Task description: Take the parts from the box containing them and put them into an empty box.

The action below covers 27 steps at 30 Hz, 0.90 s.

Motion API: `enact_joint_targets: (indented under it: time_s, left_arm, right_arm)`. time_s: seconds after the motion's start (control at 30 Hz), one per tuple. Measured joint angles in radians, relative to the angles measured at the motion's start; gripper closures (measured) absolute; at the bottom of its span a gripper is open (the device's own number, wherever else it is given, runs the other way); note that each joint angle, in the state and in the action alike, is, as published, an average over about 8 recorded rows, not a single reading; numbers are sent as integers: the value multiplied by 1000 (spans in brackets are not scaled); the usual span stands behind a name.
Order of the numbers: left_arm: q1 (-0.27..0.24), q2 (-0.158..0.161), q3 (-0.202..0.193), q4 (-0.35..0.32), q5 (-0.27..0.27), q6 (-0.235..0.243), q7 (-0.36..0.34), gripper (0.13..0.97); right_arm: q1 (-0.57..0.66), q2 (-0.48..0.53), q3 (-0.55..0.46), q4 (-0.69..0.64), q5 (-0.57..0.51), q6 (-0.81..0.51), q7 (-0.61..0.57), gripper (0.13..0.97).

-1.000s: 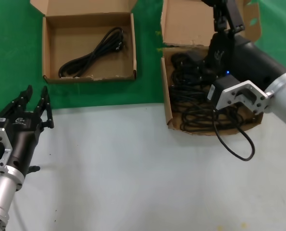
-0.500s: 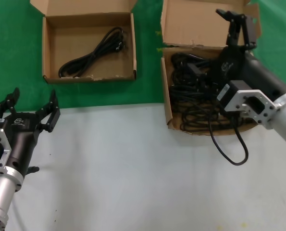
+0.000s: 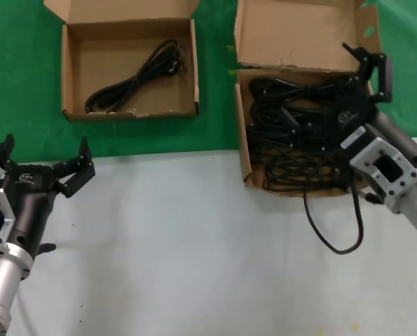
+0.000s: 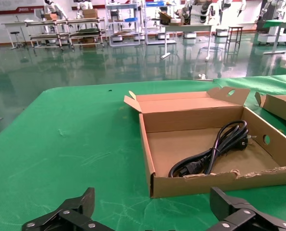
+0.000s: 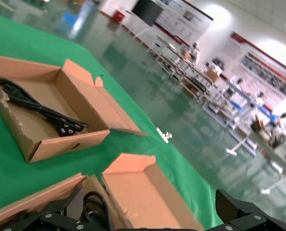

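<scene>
Several black power cords (image 3: 299, 133) lie heaped in the larger box (image 3: 242, 140) on the right, which has a tall lid flap (image 3: 292, 31). One cord (image 3: 134, 77) lies in the smaller shallow box (image 3: 71, 70) on the left. My right gripper (image 3: 366, 59) is open and empty over the larger box's far right corner. In the right wrist view the gripper (image 5: 147, 207) faces the lid flap (image 5: 147, 192). My left gripper (image 3: 45, 150) is open and empty, in front of the shallow box. In the left wrist view the gripper (image 4: 152, 202) faces the shallow box (image 4: 200, 180) and its cord (image 4: 215, 154).
The shallow box stands on a green mat (image 3: 215, 105), and the larger box straddles its edge; a white table surface (image 3: 194, 245) lies in front. A thin black cable (image 3: 338, 241) from my right arm loops down onto the white surface in front of the larger box.
My right gripper has swung from the middle of the lid flap to the larger box's right side. My left gripper's fingers have spread wide open.
</scene>
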Motion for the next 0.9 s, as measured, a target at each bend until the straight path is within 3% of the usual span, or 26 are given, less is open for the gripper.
enact_joint_targets:
  time_s: [0.37, 0.9]
  left_arm:
    - [3, -1, -2, 0, -3, -2, 1, 185]
    - [7, -1, -5, -1, -6, -6, 3, 133]
  right_arm:
    - [-78, -29, 43, -12, 95, 41, 88, 129]
    - [-191, -71, 105, -28, 234, 101, 218, 129]
